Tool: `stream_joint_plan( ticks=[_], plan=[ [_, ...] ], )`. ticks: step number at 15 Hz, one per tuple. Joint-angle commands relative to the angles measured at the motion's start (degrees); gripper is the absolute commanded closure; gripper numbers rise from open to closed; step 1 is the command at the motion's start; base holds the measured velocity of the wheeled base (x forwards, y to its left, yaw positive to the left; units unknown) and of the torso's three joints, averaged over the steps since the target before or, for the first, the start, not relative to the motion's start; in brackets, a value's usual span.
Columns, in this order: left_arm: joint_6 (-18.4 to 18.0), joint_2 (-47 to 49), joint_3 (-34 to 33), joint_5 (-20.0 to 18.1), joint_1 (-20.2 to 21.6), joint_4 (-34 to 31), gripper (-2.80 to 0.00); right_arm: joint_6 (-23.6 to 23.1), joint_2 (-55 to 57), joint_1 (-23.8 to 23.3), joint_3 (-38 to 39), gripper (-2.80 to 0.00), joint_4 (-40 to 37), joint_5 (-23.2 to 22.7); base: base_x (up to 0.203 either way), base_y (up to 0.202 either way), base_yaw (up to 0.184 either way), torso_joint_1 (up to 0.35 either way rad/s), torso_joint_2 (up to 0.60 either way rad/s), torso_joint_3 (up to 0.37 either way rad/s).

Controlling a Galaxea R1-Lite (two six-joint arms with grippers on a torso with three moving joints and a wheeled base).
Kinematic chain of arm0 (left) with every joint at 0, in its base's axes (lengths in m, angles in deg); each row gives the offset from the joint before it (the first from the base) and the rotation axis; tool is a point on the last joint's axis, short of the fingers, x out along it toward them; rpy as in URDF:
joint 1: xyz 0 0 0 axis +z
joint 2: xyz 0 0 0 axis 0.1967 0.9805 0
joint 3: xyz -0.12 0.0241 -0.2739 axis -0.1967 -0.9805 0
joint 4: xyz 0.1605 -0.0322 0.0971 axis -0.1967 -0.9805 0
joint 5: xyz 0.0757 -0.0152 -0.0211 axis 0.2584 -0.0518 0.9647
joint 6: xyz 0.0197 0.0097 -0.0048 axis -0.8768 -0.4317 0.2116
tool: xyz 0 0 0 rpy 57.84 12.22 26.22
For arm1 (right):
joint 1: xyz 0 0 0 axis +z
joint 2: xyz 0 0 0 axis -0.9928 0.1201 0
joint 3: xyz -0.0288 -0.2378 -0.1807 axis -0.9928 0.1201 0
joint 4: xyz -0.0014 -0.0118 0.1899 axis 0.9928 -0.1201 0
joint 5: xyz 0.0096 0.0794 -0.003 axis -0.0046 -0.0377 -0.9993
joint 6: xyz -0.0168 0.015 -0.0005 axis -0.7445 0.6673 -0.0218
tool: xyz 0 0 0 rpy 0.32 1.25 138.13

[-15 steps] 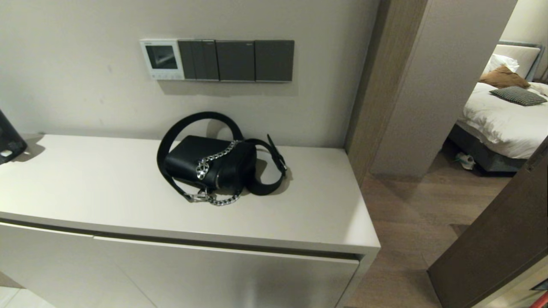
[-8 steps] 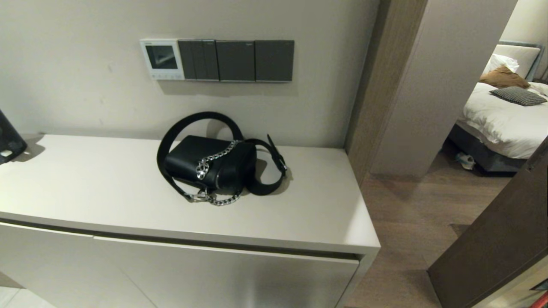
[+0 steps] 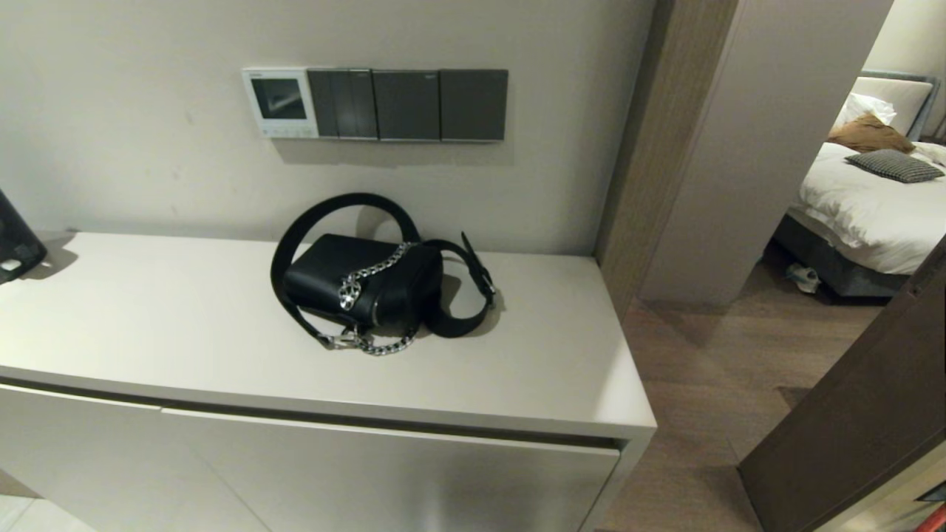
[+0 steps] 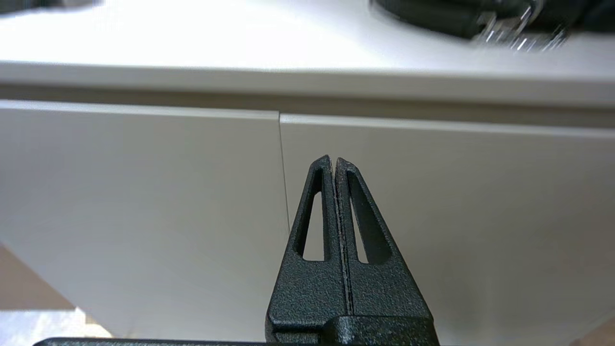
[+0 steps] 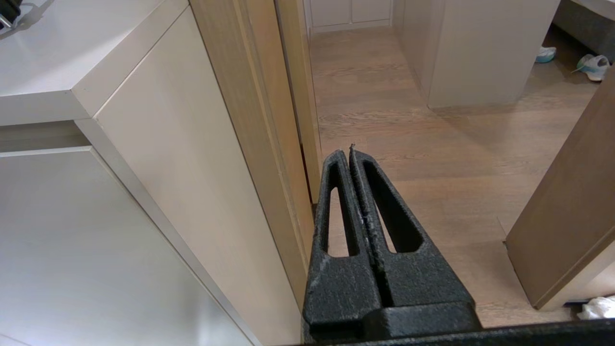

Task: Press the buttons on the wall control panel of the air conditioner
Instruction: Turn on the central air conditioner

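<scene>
The air conditioner's wall control panel [image 3: 279, 102] is a small white square thermostat with a dark screen, on the wall above the cabinet, at the left end of a row of plates. Its buttons [image 3: 284, 132] are a row of tiny white keys along its bottom edge. Neither gripper shows in the head view. My left gripper [image 4: 334, 161] is shut and empty, low in front of the cabinet doors. My right gripper [image 5: 346, 153] is shut and empty, low beside the cabinet's right end, over the wooden floor.
Three dark grey switch plates [image 3: 408, 105] sit right of the thermostat. A black handbag [image 3: 366, 284] with a strap and chain lies on the white cabinet top [image 3: 148, 325] below them. A dark object [image 3: 15, 240] stands at the far left. A doorway opens at the right.
</scene>
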Motion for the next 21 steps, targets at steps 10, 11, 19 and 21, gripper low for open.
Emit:
stream_joint_plan(
  ticks=[10,11,19,21],
  plan=[
    [0.9,20.4,25.0,-1.5,-0.4,-4.5,0.00,0.0,0.1,0.0,0.1,0.00,0.0,0.0,0.000,0.000,0.000,0.000,0.00,0.000],
    [1.0,23.4,27.2,-1.6,-0.4,-4.3,0.00,0.0,0.1,0.0,0.1,0.00,0.0,0.0,0.000,0.000,0.000,0.000,0.00,0.000],
    [4.0,48.6,43.4,-8.5,-0.8,1.7,0.00,0.0,0.1,0.0,0.1,0.00,0.0,0.0,0.000,0.000,0.000,0.000,0.00,0.000],
    [5.1,54.6,46.8,-10.1,-2.3,2.8,0.00,0.0,0.1,0.0,0.1,0.00,0.0,0.0,0.000,0.000,0.000,0.000,0.00,0.000]
  ],
)
